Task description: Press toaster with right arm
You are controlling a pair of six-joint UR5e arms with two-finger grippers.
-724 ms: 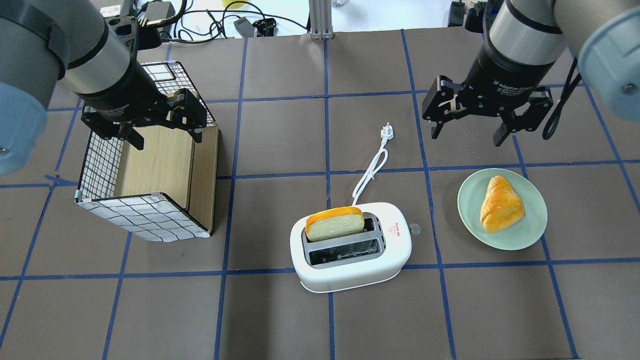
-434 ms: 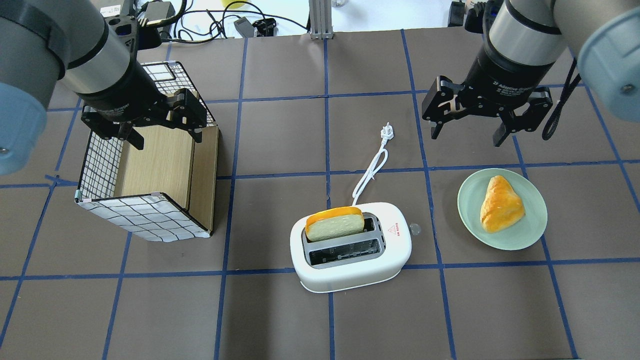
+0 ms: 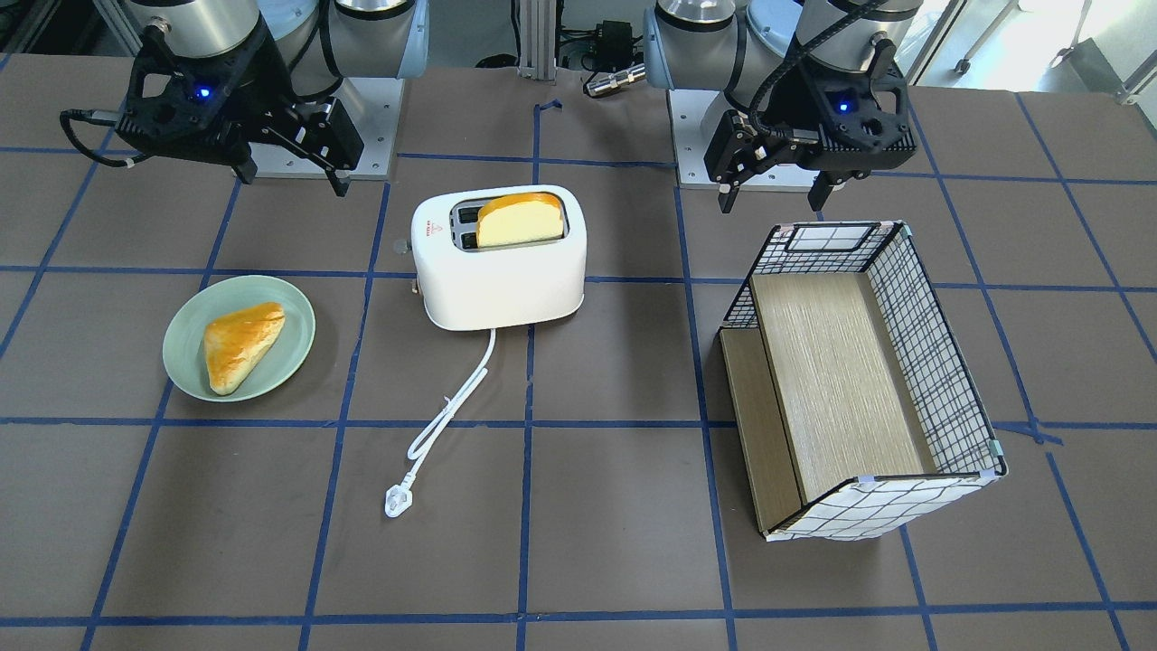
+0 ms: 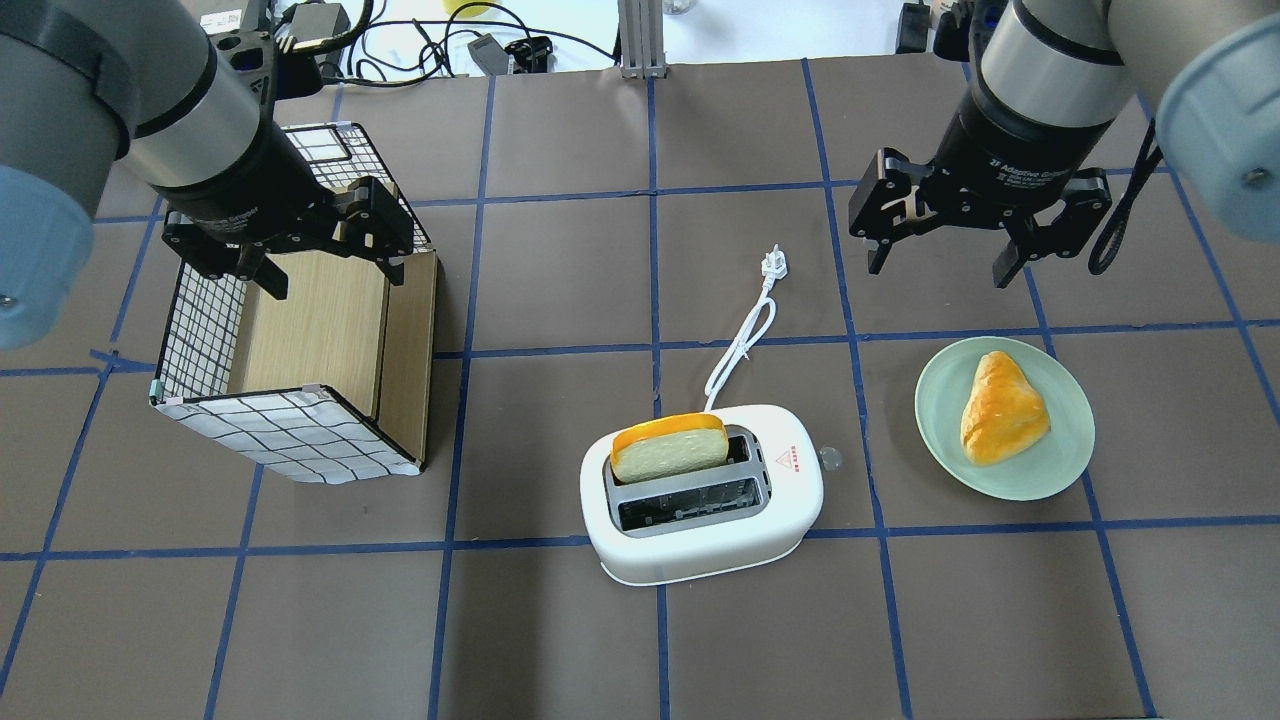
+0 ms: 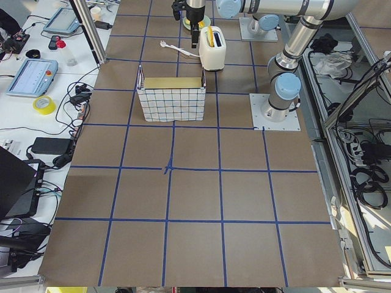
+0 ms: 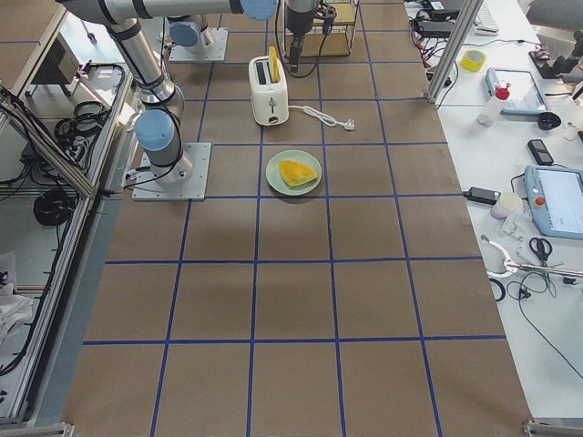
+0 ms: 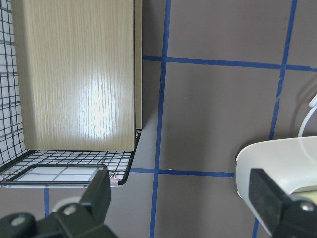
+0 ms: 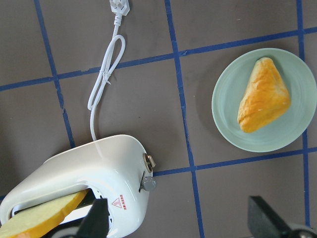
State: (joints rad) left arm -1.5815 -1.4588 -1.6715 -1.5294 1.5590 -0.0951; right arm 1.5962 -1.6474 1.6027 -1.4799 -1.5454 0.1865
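The white two-slot toaster [image 4: 700, 520] stands at the table's middle front, with a bread slice [image 4: 670, 447] upright in its far slot. Its grey end lever [image 4: 829, 458] points toward the plate; it also shows in the right wrist view [image 8: 148, 184]. Its white cord and plug [image 4: 774, 264] trail away behind it. My right gripper [image 4: 940, 270] hangs open and empty in the air, beyond and right of the toaster, apart from it. My left gripper [image 4: 335, 283] is open and empty over the basket. In the front-facing view the toaster [image 3: 497, 271] sits between both grippers.
A pale green plate [image 4: 940, 400] with a golden pastry [image 4: 1000, 408] lies right of the toaster, below my right gripper. A grid-patterned basket [image 4: 290, 440] with a wooden board inside lies tipped at the left. Blue tape lines cross the brown table.
My right gripper has shifted very slightly to the right. The toaster, bread, plate and left arm have not moved.
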